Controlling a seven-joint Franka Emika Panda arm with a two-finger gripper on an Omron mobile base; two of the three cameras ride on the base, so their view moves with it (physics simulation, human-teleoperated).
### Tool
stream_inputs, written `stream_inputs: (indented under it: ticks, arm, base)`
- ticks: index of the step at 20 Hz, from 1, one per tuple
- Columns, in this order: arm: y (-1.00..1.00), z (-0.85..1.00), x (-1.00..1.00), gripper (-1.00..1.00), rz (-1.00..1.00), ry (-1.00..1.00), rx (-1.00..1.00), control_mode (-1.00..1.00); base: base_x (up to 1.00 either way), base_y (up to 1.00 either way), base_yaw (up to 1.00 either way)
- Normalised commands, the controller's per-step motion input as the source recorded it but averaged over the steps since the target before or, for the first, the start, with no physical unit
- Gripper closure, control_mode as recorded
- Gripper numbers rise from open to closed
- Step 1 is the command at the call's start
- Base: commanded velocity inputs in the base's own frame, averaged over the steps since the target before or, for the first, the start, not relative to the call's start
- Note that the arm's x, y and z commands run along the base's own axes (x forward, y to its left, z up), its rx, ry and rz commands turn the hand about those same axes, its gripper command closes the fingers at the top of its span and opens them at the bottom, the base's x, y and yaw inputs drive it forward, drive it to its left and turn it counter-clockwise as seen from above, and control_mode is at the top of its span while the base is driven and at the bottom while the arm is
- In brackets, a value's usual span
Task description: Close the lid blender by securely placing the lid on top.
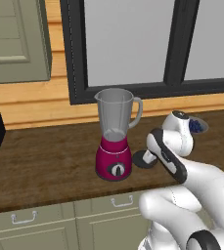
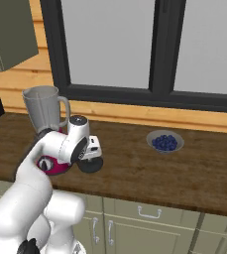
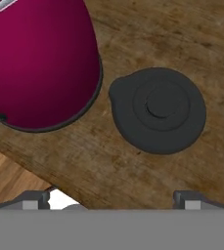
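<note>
Wooden counter [image 1: 45,161] under a dark-framed window carries the blender [image 1: 115,134], its jar mouth uncovered. Just beside the magenta base lies the lid [image 3: 157,110], flat on the wood (raised centre up). Above it hangs the gripper [image 3: 112,197], fingers spread wide and holding nothing. Farther right sits a bowl of blue berries [image 2: 165,141].

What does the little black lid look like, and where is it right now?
The lid is a flat, round, dark grey-black disc, matte like plastic. It has ring-shaped steps rising to a round knob in its centre, and a small pointed tab on one edge. It lies flat on the wooden counter, right beside the blender and its magenta base, not on the jar. The gripper hovers above it, fingers spread, not touching.
</note>
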Motion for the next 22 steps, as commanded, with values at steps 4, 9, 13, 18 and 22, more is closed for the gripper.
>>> stream_inputs:
  ticks: [4,9,13,18,22]
  arm:
    - [0.00,-0.14,0.20,-1.00,0.00,0.00,0.00,-1.00]
    - [0.00,-0.11,0.20,-1.00,0.00,0.00,0.00,-1.00]
    - [-0.01,-0.15,0.24,-1.00,0.00,0.00,0.00,-1.00]
    - [-0.06,-0.19,0.28,-1.00,0.00,0.00,0.00,-1.00]
    - [-0.09,-0.23,0.26,-1.00,0.00,0.00,0.00,-1.00]
  base:
    - [0.00,0.00,0.00]
    - [0.00,0.00,0.00]
    - [0.00,0.00,0.00]
    - [0.00,0.00,0.00]
    - [0.00,0.00,0.00]
